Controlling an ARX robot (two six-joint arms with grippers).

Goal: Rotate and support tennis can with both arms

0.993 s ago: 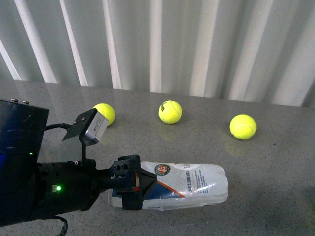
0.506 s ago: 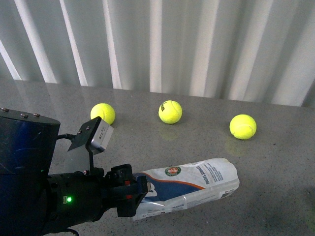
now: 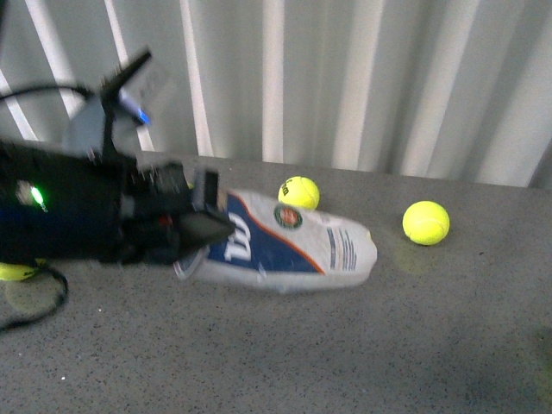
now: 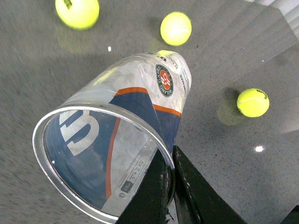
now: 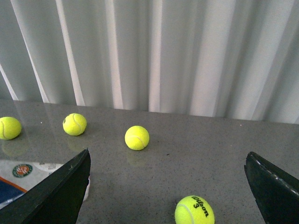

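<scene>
The tennis can [image 3: 289,246] is a clear tube with a navy, white and orange label and a white W. It lies tilted over the grey table, with its closed end to the right. My left gripper [image 3: 210,226] is shut on its silver rim at the open end. In the left wrist view the two black jaws [image 4: 171,173] pinch the rim wall of the can [image 4: 135,102], one inside and one outside. My right gripper [image 5: 168,186] is wide open and empty above the table. A corner of the can [image 5: 21,173] shows beside its finger [image 5: 60,193].
Yellow-green tennis balls lie on the table: one behind the can [image 3: 298,193], one at the right [image 3: 425,222], one at the far left [image 3: 12,272]. The right wrist view shows a Wilson ball [image 5: 194,211] between the open jaws and another farther off [image 5: 137,137]. Grey curtains hang behind.
My left arm has swung up and back with the can in its grip. The can has turned, so the W logo now faces the front camera.
</scene>
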